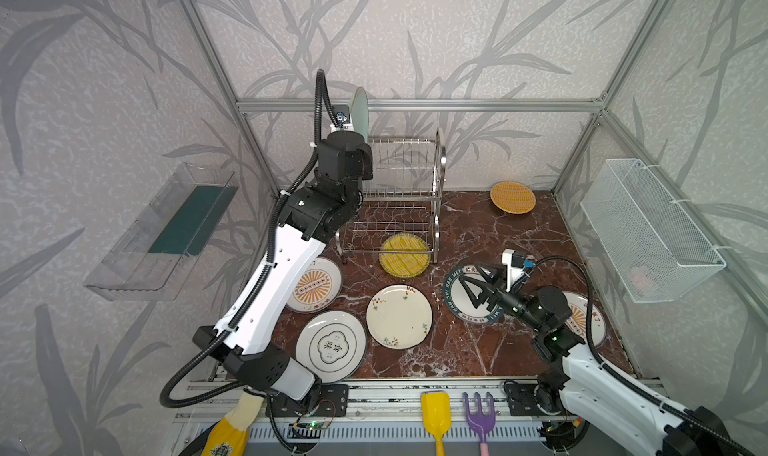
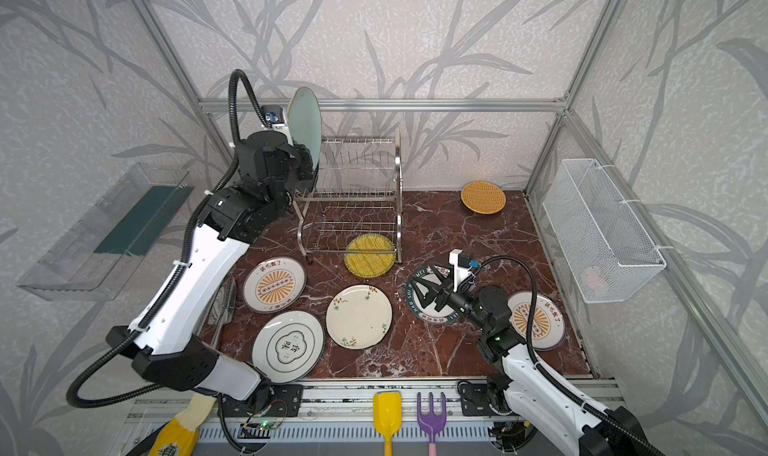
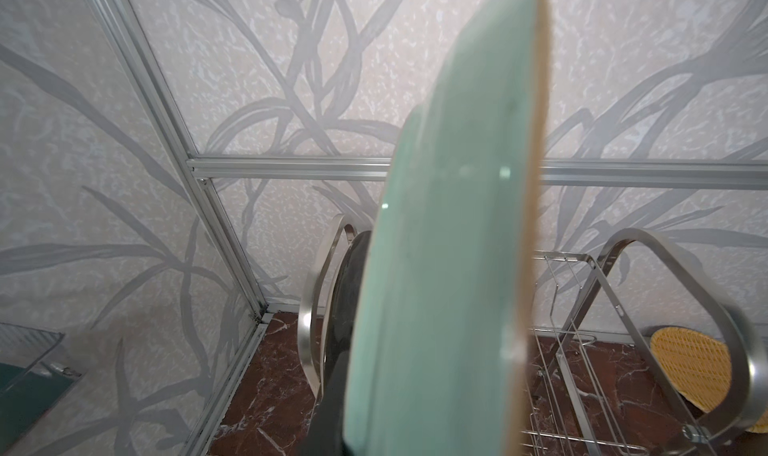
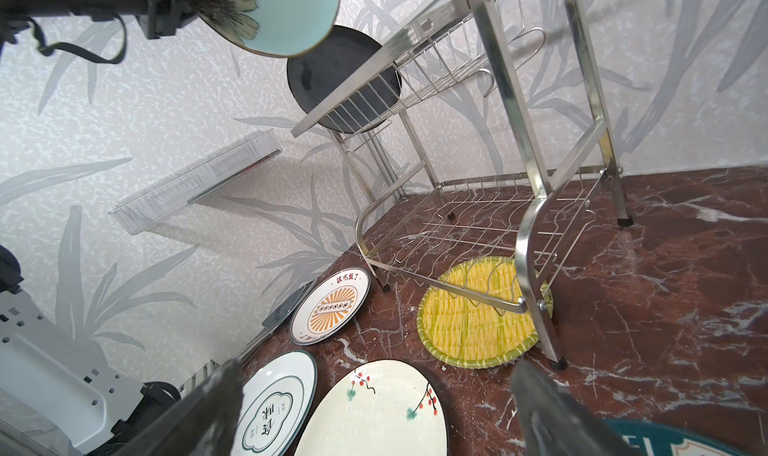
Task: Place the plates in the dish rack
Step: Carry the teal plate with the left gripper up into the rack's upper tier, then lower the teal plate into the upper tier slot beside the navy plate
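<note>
L gripper point(image 4: 226, 7) clamps pale teal plate point(image 2: 305, 121) upright; black plate point(image 4: 332, 72) in dish rack point(image 2: 399, 192) just below. R gripper point(image 1: 469, 275) jaws apart.

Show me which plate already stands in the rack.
The black plate, upright in the dish rack, top tier; the pale teal plate is held above, the rest sit outside it.

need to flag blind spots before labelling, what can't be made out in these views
- Black plate: hidden in both top views behind the left arm.
- Teal plate: blurred and cut off in left wrist view.
- Left claw: hidden in top views by its wrist; cut by the edge in right wrist view.
- Right sunburst plate: half covered by the right arm.
- Pink thing in the basket: blurred by mesh.
</note>
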